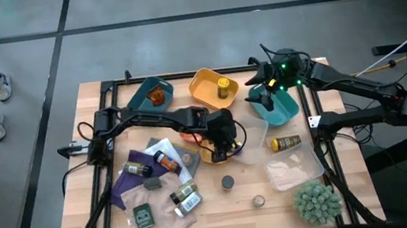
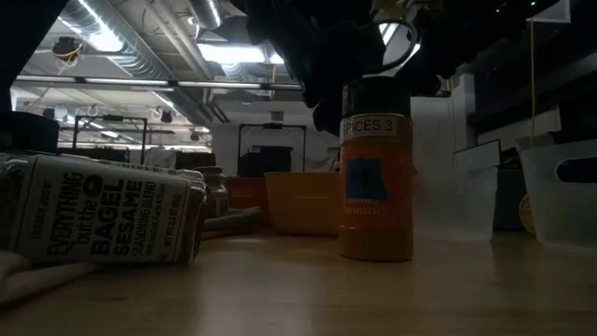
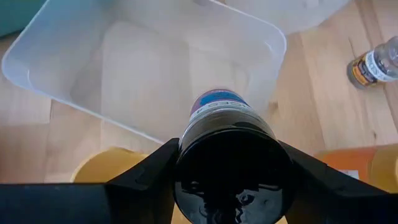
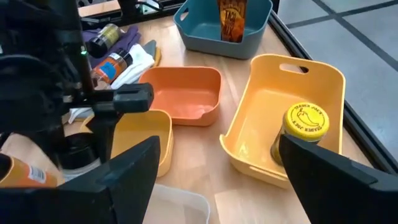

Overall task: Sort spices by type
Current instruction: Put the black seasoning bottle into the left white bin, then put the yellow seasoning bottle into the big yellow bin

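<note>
High view: left gripper [image 1: 225, 138] clamps dark-lidded jar [image 3: 231, 163], prob. over yellow tray [image 3: 102, 167].

Orange jar [image 2: 376, 177] with black lid, blue label (white-labelled bagel jar [image 2: 110, 217] nearby).

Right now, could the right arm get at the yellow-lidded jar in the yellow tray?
Probably yes: the right pincer is open and empty, the yellow-lidded jar stands upright in the yellow tray and nothing covers it.

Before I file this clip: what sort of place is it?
Probably a robotics lab or workshop: exposed ceiling ducts and strip lights, a wooden table in a metal frame on a concrete floor, spice jars among trays.
</note>
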`<state>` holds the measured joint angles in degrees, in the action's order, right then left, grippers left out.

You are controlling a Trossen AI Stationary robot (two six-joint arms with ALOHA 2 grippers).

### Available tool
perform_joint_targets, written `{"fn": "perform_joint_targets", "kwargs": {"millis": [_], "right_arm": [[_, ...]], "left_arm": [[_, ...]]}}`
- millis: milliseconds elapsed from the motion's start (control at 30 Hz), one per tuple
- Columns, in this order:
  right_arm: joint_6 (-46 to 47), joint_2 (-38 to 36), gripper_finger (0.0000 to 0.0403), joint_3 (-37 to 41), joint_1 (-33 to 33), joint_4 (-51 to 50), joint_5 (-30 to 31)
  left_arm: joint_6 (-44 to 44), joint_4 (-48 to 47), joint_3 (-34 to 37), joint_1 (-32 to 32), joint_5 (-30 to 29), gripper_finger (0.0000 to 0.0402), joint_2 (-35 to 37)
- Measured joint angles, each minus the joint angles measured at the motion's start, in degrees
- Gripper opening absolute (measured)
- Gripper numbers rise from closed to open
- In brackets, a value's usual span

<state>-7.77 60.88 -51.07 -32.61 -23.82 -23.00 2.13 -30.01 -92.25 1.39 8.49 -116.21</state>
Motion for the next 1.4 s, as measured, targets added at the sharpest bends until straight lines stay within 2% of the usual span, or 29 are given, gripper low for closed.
{"fn": "perform_joint_targets", "kwargs": {"millis": [533, 1100, 1400], "right_arm": [[0.0, 0.0, 0.0326, 0.0, 0.0, -2.8, 0.0], [0.0, 0.0, 0.0326, 0.0, 0.0, -6.4, -0.6], [0.0, 0.0, 0.0326, 0.0, 0.0, -6.6, -0.6]], "left_arm": [[3.0, -0.6, 0.0, 0.0, 0.0, 0.0227, -0.3], [6.7, -0.5, 0.0, -1.8, 0.0, 0.0232, -0.3], [6.9, 1.3, 0.0, -1.9, -0.1, 0.0263, -0.2]]}}
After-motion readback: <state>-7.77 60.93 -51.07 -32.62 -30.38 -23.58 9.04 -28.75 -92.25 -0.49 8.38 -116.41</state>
